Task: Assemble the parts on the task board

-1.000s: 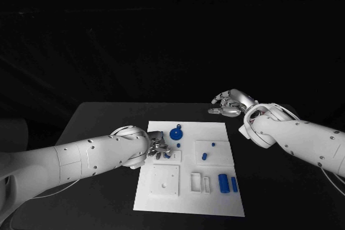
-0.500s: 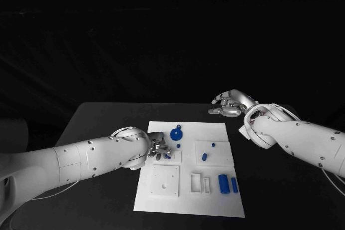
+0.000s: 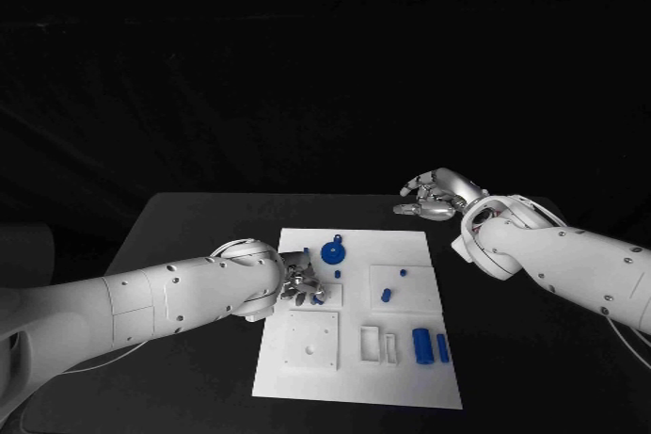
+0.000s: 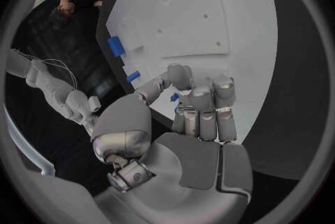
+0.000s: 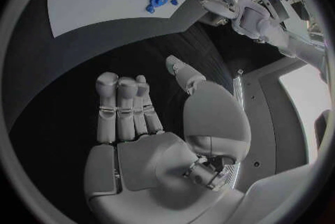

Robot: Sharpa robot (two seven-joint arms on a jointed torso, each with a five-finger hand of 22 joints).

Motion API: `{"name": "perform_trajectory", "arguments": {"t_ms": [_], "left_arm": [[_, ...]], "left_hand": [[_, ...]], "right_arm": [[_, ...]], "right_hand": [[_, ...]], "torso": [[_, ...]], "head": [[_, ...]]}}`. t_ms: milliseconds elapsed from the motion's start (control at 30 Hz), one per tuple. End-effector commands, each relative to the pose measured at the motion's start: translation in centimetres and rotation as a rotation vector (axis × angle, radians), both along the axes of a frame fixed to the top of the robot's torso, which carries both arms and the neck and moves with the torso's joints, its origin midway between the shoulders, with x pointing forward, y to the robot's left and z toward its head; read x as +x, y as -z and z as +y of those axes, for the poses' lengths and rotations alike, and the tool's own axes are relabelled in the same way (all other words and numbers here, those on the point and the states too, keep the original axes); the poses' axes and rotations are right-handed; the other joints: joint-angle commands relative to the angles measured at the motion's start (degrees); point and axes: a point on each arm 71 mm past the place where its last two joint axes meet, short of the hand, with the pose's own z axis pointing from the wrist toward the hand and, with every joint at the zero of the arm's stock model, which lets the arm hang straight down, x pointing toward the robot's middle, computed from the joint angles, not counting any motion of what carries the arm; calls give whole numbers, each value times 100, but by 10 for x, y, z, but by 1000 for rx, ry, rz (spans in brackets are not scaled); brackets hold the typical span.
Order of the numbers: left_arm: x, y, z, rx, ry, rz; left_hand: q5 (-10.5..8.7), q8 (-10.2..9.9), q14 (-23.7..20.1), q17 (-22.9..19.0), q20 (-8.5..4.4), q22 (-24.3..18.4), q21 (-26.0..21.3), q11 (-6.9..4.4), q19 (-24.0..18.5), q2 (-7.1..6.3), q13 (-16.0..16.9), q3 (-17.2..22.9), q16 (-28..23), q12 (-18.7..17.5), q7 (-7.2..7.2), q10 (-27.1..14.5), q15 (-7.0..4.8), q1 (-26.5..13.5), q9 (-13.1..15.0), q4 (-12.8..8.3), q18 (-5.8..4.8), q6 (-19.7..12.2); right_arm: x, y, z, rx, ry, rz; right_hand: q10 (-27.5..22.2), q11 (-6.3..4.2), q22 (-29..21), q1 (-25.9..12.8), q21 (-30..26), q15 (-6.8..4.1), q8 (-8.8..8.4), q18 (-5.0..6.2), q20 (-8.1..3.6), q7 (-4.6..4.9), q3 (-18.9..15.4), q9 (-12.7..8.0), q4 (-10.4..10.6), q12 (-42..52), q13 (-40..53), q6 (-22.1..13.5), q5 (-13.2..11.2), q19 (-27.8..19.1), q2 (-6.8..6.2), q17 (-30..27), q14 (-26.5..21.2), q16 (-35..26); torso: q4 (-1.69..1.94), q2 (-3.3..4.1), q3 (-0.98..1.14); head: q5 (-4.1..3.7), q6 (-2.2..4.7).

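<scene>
The task board (image 3: pixel 356 377) is seen in the lower centre of the head view as a white plate on the black table (image 3: pixel 190 227).

The left hand (image 3: pixel 300 285) is held over the board's left-centre region. In the left wrist view a small blue part (image 4: pixel 175 98) is pinched between the thumb and the curled fingers (image 4: pixel 202 106); the same blue piece is seen at the fingertips in the right wrist view. The left hand is therefore recorded as gripping the small blue part.

The right hand (image 3: pixel 432 197) is held above the table beyond the board's upper right corner, apart from the board. In the right wrist view its fingers (image 5: pixel 124 106) are extended side by side with the thumb set apart, and nothing is held in it.

Parts noted on the board, head view:
- a blue round gear-like part (image 3: pixel 332 256) in the upper centre, with a small blue peg (image 3: pixel 337 237) just above it;
- a small blue oblong piece (image 3: pixel 386 296) and a smaller blue piece (image 3: pixel 403 272) on the raised white block (image 3: pixel 407 302) at centre right;
- a blue cylinder (image 3: pixel 422 345) and a narrower blue bar (image 3: pixel 442 347), side by side, lower right;
- white slotted holders (image 3: pixel 371 344) just left of the cylinder;
- a white square plate with small holes (image 3: pixel 312 340) at lower left.
</scene>
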Motion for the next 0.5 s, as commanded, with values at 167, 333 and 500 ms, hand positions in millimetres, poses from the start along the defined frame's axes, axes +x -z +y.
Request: {"name": "perform_trajectory", "arguments": {"t_ms": [167,333,500], "left_arm": [[-6,8,-2,52,42,46],[-5,8,-1,52,42,45],[-4,4,1,7,14,-8]], "left_hand": [[77,25,141,-9,-603,6,37,-36,31,22,15,10,42,47,-334,-2,-186,108,11,-23,58,849],[196,34,137,-16,-597,8,39,-38,30,29,26,-7,66,78,-336,-8,-187,130,19,-10,56,856],[368,45,133,-24,-589,12,42,-43,24,117,37,-47,103,119,-339,-19,-190,82,29,32,50,863]], "right_arm": [[0,0,2,-7,-17,1],[0,0,2,-6,-17,1],[0,0,1,-6,-16,0]], "right_hand": [[-3,-36,6,-19,-39,5,27,570,-6,40,-30,2,-1,29,-8,0,34,39,41,-7,43,1],[-3,-36,6,-20,-40,5,27,570,-7,40,-30,2,1,30,-10,0,37,39,42,-7,43,1],[-3,-36,7,-23,-42,4,27,570,-7,40,-32,1,3,31,-12,0,40,40,43,-7,44,1]], "torso": [[0,4,2],[-3,1,-1],[-1,0,-2]], "head": [[4,-12],[7,-10],[13,-9]]}}
